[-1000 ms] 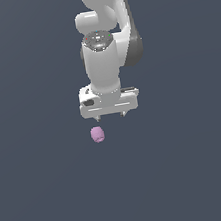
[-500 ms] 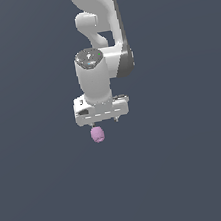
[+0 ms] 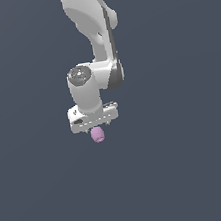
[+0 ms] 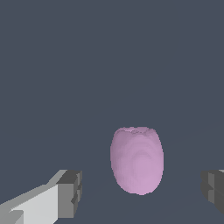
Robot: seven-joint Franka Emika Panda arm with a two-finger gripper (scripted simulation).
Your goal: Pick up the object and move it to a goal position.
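Pink-lilac, rounded, barrel-like: the object (image 3: 97, 134), lying on the plain slate-grey counter (image 3: 193, 170) directly beneath the white arm (image 3: 92, 29). Sits just under the tool (image 3: 97, 128) in the exterior view, so close that the lump's top edge meets the underside of the white hand. Cannot say from that view alone whether anything is touching.

From the wrist view, clearer: the object (image 4: 137, 160) between the two grey fingertips (image 4: 70, 194), with counter showing on either side of it. Spread wide, then, and gripping nothing. One fingertip nearer the lump than the other (the far one only just visible at the frame's edge), so not perfectly centred, though comfortably bracketed.

As for progress, judged from how things lie: approach and alignment over the object seemingly done; grasp not yet made; lift and carry to the goal entirely left. No goal marker visible in either view, so no telling where the lump must end up or how far off that is.

Probably needed next: a little more descent so the fingertips reach the lump's widest part, then closing on it. Worth some care with a rounded shape like this (likely to roll or squirt sideways if pinched off-centre or too high).
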